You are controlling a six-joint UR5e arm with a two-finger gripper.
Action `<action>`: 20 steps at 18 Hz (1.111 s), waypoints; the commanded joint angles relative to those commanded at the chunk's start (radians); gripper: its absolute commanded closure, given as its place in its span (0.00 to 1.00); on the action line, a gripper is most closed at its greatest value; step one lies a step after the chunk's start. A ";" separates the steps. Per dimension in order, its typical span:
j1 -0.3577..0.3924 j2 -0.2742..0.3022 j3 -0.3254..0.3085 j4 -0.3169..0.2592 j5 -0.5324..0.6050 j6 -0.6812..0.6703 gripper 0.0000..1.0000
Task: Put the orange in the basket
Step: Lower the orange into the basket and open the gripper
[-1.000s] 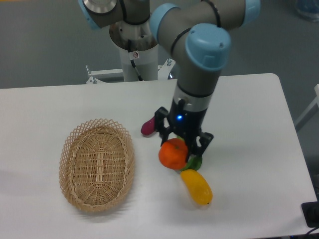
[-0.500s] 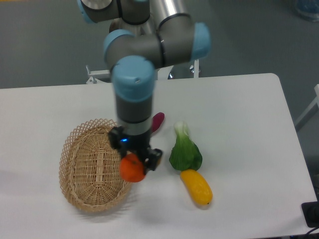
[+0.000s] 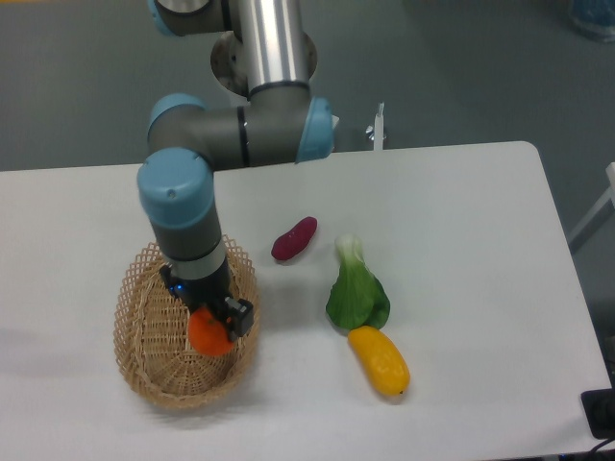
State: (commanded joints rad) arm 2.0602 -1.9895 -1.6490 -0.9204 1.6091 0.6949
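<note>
1. I see the wicker basket lying with its long axis running toward and away from me.
2. My gripper hangs over its interior, fingers clamped on the orange.
3. The orange is round, no clear heading.

Robot arm: polished silver tubes, grey joint housings, light-blue round end caps. Black gripper below the wrist, small blue light lit on it.

The white table bears the basket, sweet potato, bok choy and yellow fruit.
</note>
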 joint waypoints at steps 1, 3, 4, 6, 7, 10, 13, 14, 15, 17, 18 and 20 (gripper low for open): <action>-0.003 -0.003 -0.012 0.002 0.005 0.000 0.37; -0.012 -0.002 -0.040 0.008 0.006 0.002 0.37; -0.015 -0.003 -0.040 0.008 0.006 0.003 0.37; -0.025 -0.006 -0.054 0.008 0.006 0.003 0.37; -0.026 -0.006 -0.055 0.008 0.006 0.003 0.37; -0.041 -0.012 -0.063 0.008 0.008 0.003 0.37; -0.046 -0.017 -0.071 0.008 0.009 0.003 0.37; -0.048 -0.017 -0.071 0.008 0.011 0.003 0.37; -0.048 -0.023 -0.074 0.008 0.011 0.002 0.37; -0.054 -0.025 -0.081 0.006 0.011 -0.008 0.37; -0.060 -0.025 -0.083 0.008 0.009 -0.017 0.37; -0.063 -0.029 -0.083 0.008 0.009 -0.023 0.36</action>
State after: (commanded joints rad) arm 1.9972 -2.0187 -1.7319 -0.9127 1.6183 0.6719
